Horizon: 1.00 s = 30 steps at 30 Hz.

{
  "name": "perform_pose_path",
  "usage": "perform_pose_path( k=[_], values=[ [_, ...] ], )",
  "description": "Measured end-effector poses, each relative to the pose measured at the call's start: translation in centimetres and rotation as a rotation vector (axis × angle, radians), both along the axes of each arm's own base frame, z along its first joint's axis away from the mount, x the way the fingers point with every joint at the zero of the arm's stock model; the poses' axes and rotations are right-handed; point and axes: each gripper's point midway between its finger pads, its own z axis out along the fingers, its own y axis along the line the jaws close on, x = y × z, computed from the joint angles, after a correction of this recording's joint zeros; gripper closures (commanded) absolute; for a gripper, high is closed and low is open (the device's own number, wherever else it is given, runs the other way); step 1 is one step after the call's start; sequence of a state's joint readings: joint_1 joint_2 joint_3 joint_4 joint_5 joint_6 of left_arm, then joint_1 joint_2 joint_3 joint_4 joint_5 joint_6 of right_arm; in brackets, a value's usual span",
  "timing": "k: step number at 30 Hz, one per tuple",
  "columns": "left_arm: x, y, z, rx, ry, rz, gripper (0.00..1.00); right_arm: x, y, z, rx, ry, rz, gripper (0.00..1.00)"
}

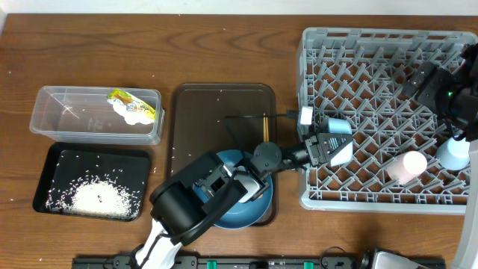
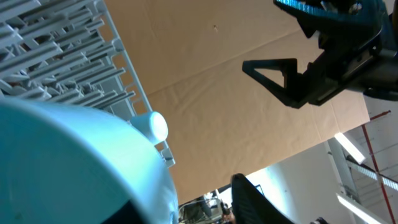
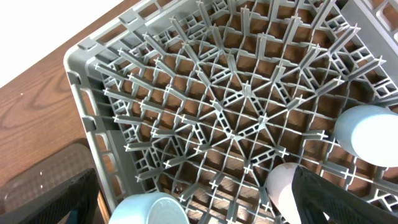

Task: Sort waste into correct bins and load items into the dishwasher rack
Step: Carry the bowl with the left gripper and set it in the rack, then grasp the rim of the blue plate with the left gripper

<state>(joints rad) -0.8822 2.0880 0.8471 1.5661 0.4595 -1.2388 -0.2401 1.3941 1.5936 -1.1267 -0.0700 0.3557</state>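
The grey dishwasher rack (image 1: 388, 112) stands at the right and fills the right wrist view (image 3: 230, 124). My left gripper (image 1: 323, 147) reaches over its left wall and looks open. The small pale bowl (image 1: 341, 147) lies against one finger; the other finger (image 2: 255, 202) stands apart from the bowl (image 2: 74, 162). The pink cup (image 1: 409, 166) and the light blue cup (image 1: 453, 153) stand in the rack. My right gripper (image 1: 422, 81) hovers open and empty above the rack. The blue plate (image 1: 246, 213) lies partly under my left arm. The chopsticks (image 1: 264, 127) lie on the brown tray.
The clear tub (image 1: 95, 127) holds a yellow-green packet (image 1: 123, 97) and a white wrapper (image 1: 136, 116). The black tray (image 1: 52, 168) holds rice grains (image 1: 97, 198). The brown serving tray (image 1: 202, 119) lies below my left gripper's black cable. Foil, carrot and food lump are out of view.
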Motion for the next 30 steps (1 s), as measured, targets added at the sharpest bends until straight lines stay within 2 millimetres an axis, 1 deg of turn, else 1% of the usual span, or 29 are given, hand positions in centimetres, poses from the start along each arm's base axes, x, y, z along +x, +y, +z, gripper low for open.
perform_pose_path(
  k=[3,8,11,16,21,25,27,30],
  values=[
    [0.7,0.4,-0.5,0.018,0.011,0.010,0.57,-0.1,0.0,-0.1,0.001,0.006,0.000,0.07],
    [2.2,1.2,-2.1,0.074,0.051,0.019,0.53,-0.1,0.0,-0.1,0.002,0.007,0.000,0.07],
    [2.9,1.7,-3.1,0.115,0.056,0.014,0.47,-0.1,0.0,-0.1,0.002,0.007,0.000,0.07],
    [3.6,2.5,-4.5,0.230,0.067,-0.013,0.46,-0.2,0.0,-0.1,0.002,0.009,0.000,0.07],
    [4.0,4.0,-5.8,0.372,0.077,-0.018,0.46,-0.2,0.0,-0.1,0.002,0.009,0.000,0.07],
    [3.9,5.3,-6.2,0.478,0.060,-0.017,0.45,-0.2,0.0,-0.2,0.002,0.010,0.000,0.07],
    [3.8,6.2,-6.2,0.535,0.054,-0.011,0.44,-0.2,0.0,-0.2,0.002,0.010,0.000,0.06],
    [4.0,8.5,-7.3,0.651,0.087,0.022,0.44,-0.2,0.0,-0.2,0.002,0.011,0.000,0.06]
  ],
)
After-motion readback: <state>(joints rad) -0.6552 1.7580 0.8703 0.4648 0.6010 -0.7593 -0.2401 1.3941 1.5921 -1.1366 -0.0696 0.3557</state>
